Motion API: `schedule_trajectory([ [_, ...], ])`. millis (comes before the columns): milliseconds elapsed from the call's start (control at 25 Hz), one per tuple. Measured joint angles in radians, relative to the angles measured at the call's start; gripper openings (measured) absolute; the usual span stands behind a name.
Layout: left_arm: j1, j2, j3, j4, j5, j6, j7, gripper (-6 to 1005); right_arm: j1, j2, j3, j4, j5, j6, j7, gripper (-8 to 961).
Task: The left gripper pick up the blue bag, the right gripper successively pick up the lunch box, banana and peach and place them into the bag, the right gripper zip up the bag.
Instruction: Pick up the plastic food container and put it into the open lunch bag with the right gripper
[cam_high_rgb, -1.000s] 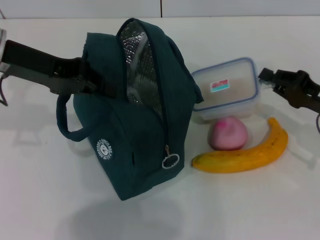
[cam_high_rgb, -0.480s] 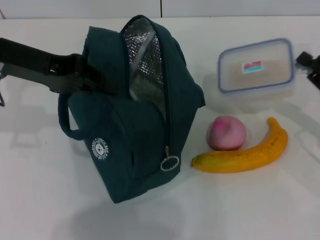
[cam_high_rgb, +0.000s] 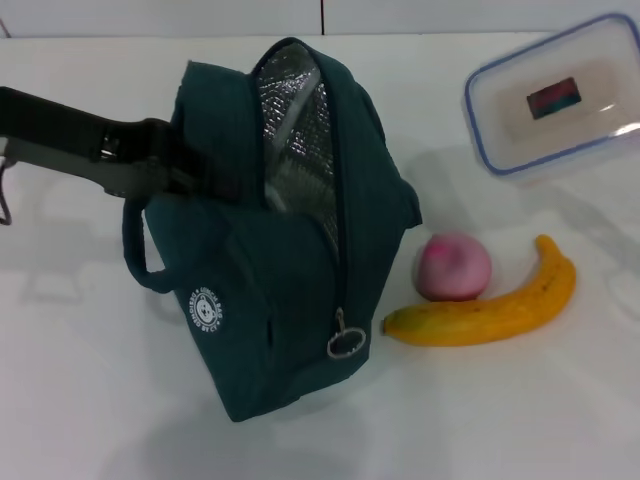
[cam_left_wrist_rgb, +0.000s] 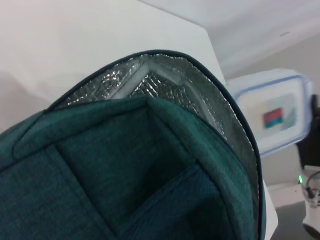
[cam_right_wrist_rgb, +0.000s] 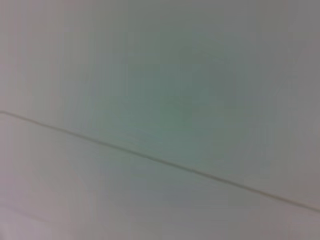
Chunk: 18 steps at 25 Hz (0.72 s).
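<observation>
**One bag held up, one box in the air, two fruits waiting**

There is one left gripper (cam_high_rgb: 185, 170), and it comes in from the left side. Its jaws are pinching the back of the one blue bag (cam_high_rgb: 290, 250). The bag is tipped and its top is unzipped, so the shiny silver lining (cam_high_rgb: 295, 150) shows. One round zip pull (cam_high_rgb: 342, 343) hangs low on the front of the bag. One white badge (cam_high_rgb: 207, 306) is on its side.

To the right of the bag, one pink peach (cam_high_rgb: 454, 267) sits on the white tabletop (cam_high_rgb: 520, 400). One yellow banana (cam_high_rgb: 490, 305) lies just beside it, curling around the peach's front and right side.

One lunch box (cam_high_rgb: 556, 95) with a blue rim is at the far top right, tilted. The right gripper is not in view, so its jaws cannot be told.

A second ago the lunch box sat on the tabletop right behind the peach, next to the bag. Now it is higher and farther right, well apart from the fruit. The bag has tipped a little more. The peach and banana have not moved.
</observation>
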Motion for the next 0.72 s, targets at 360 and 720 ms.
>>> schedule_trajectory([
  [360,0.003,-0.013,0.058,-0.001,0.000,0.000,0.015,39,0.100,0.033,-0.001,0.001,0.022,-0.098,0.046,96],
  [720,0.003,-0.018,0.060,-0.004,0.004,-0.001,0.018,39,0.168,0.038,-0.002,0.025,0.024,-0.095,0.066,95],
])
